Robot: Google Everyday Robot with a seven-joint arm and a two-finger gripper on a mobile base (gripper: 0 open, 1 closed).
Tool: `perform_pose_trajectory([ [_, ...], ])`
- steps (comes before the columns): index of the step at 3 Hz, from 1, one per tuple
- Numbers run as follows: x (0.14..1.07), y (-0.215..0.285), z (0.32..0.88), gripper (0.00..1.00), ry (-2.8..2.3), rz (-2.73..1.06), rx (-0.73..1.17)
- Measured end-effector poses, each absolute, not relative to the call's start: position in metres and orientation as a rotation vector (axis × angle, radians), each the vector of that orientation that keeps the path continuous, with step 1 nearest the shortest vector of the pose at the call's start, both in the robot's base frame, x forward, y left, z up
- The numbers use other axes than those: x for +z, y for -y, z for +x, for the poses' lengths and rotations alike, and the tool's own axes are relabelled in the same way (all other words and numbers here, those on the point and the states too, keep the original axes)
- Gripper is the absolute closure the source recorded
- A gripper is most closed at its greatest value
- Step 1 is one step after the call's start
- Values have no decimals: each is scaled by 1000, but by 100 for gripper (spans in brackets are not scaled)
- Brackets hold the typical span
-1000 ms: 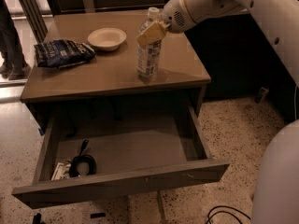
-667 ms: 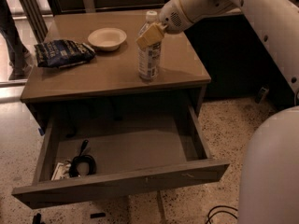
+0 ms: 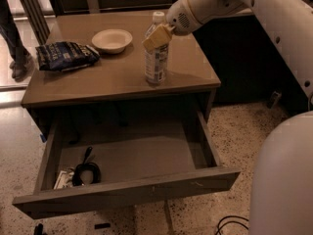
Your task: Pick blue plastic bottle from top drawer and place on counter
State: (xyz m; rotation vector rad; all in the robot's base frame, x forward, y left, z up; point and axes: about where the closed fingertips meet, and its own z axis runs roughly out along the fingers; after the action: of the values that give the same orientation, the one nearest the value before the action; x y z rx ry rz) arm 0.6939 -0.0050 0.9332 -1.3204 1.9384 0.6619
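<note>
The blue plastic bottle (image 3: 155, 62) is clear, with a white cap and a pale label. It stands upright on the counter (image 3: 112, 77), right of centre near the front edge. My gripper (image 3: 157, 36) comes in from the upper right and sits at the bottle's neck, its tan tip covering the bottle's shoulder just below the cap. The top drawer (image 3: 132, 190) is pulled fully open below the counter. Its grey floor is mostly bare.
A dark blue snack bag (image 3: 66, 56) lies at the counter's left and a white bowl (image 3: 112, 39) at the back centre. A black coiled item (image 3: 85, 170) and a small packet lie in the drawer's front left corner. A person's legs (image 3: 12, 38) stand at far left. Cables (image 3: 232, 224) lie on the floor.
The bottle stays standing at the same spot on the counter. My arm has shifted only slightly, and the gripper remains at the bottle's neck.
</note>
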Motion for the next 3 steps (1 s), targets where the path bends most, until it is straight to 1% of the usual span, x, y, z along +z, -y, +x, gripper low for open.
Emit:
perform_pose_trajectory([
  [3, 933, 5, 694, 11, -1938, -1321, 662],
])
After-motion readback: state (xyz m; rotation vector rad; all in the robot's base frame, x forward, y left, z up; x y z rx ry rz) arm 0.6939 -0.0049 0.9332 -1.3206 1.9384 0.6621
